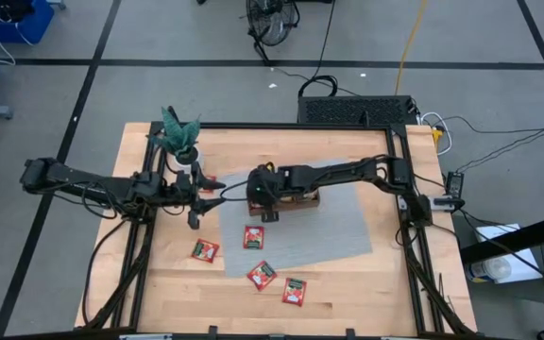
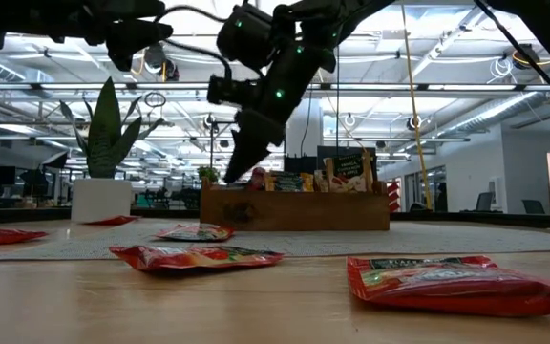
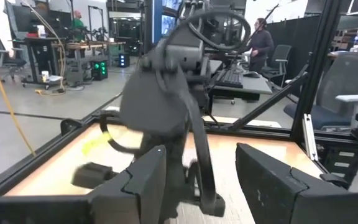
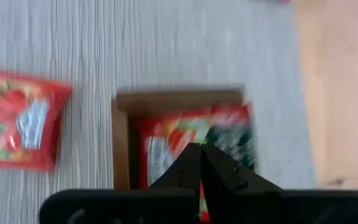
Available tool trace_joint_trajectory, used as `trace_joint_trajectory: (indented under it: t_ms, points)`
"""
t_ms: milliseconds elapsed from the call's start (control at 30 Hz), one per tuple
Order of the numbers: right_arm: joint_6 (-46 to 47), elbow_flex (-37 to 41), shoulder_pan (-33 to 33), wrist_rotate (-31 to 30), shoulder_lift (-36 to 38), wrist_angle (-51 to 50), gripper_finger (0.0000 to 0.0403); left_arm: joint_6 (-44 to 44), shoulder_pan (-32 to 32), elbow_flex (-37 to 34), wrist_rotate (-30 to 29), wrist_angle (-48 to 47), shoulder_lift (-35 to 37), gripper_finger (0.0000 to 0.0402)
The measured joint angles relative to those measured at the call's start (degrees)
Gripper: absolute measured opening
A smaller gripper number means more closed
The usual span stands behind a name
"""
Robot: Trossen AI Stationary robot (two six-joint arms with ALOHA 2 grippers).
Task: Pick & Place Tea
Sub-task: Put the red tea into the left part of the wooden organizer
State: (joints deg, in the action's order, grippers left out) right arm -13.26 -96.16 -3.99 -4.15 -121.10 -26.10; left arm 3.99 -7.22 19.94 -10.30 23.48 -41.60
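Several red tea sachets lie flat on the table, one (image 1: 253, 236) on the grey mat (image 1: 338, 227) and others (image 1: 205, 250) (image 1: 295, 291) on the bare wood nearer the front. The brown wooden tray (image 2: 294, 210) stands on the mat. My right gripper (image 4: 201, 152) is shut and slants down over the tray's left end (image 1: 261, 200), above a red sachet (image 4: 166, 134) lying in a compartment. My left gripper (image 3: 197, 186) is open, level, to the left of the tray (image 1: 204, 194), with nothing between its fingers. My right gripper's shut fingertips (image 4: 191, 163) stand over the red sachet in the tray's end compartment, coming slanting down from the table's right. The fingers hide the spot, so I cannot tell whether they touch the sachet.
A potted plant (image 1: 182, 137) stands at the table's far left corner. Black frame rails (image 1: 399, 179) run along the table's sides. One more red sachet (image 4: 17, 127) lies on the mat beside the tray. The tray's other compartments hold upright packets (image 2: 347, 177).
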Motion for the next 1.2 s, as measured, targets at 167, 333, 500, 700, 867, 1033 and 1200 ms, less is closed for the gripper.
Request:
trace_joint_trajectory:
  t_ms: [167,333,500,700,867,1033,1200]
  points:
    - [0.48,-0.05,0.56,3.04,0.35,-1.11,0.0,1.04,0.0,0.0,0.27,-0.21,0.0,0.0195]
    - [1.2,0.02,0.44,2.98,-1.22,-2.07,0.0,1.02,0.0,0.0,0.27,-0.21,0.0,0.0196]
    - [1.97,0.02,0.5,6.37,-1.79,-2.09,0.0,1.02,0.0,0.0,0.27,-0.19,0.0,0.0195]
    - [2.08,0.02,1.04,7.41,-1.79,-2.62,0.0,1.0,0.02,0.0,0.27,-0.17,0.0,0.0195]
    - [2.26,0.02,1.05,8.6,-1.79,-4.79,0.0,0.98,0.0,0.0,0.26,-0.13,0.0,0.0195]
    - [3.86,1.65,0.42,9.01,-1.75,-4.02,0.0,0.96,0.0,0.0,0.25,-0.09,0.0,0.0195]
    - [4.69,4.77,-0.72,8.72,-1.63,-2.06,0.0,0.89,0.0,0.0,0.25,-0.07,0.0,0.0195]
